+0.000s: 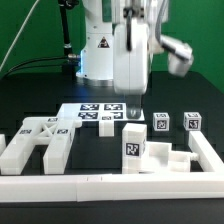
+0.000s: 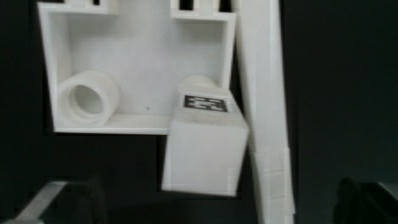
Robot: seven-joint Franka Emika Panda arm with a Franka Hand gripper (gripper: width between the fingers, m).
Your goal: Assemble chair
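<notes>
Fingers [image 2: 54, 202] stand spread wide in the wrist view, one on each side of the tagged block [image 2: 205, 150]. They are clear of its faces and hold nothing. In the exterior view this block [image 1: 133, 140] stands upright at lower centre of the frame, its black-and-white tag facing the camera, directly below the fingers. A flat white slab [image 1: 168, 158] lies just beside it, toward the lower right. The wrist view shows a round hole in that slab and the block's end lying over its corner; whether the two are joined cannot be told.

At lower left sits a large blocky chair piece [image 1: 35, 145] with tags on top, well apart from the block. Two small tagged cubes [image 1: 160, 122] [image 1: 190, 122] stand at middle right. The marker board [image 1: 92, 112] lies at centre, behind the block. Long white border rails [image 1: 100, 183] run along the bottom and right edges of the black table [image 1: 30, 95].
</notes>
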